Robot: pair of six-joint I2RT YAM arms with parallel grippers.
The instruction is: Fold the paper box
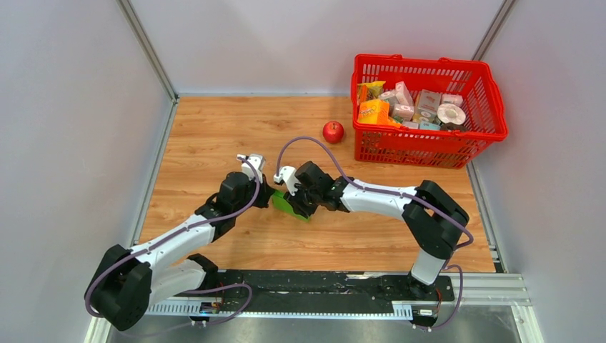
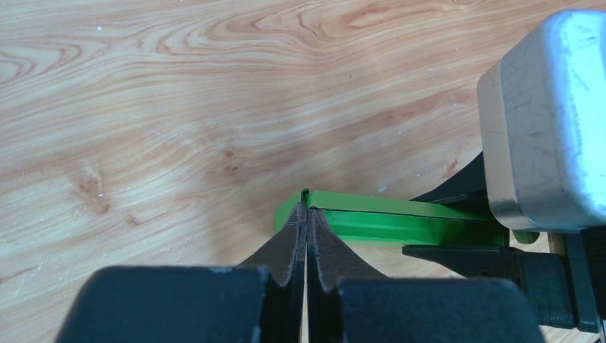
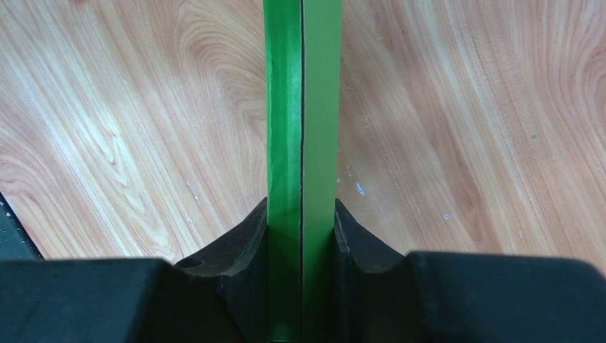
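Mid-fold, by the look of it. Box (image 1: 289, 205) held over the table (image 1: 214, 128), on the arms' side of the apple (image 1: 333, 131) and a little to its left, well apart from it.

Right pincer (image 3: 301, 286) part-open, clamped on two flattened green layers with a seam line straight out between the fingers.

Left pincer (image 2: 306, 236) closed tight, tips at the box's corner. Unclear whether nipping a thin edge.

To do the step well:
- Keep the right clamp firm as anchor.
- Press along the crease, not across.
- Go slow on thin card.
- Check flap alignment before letting go.
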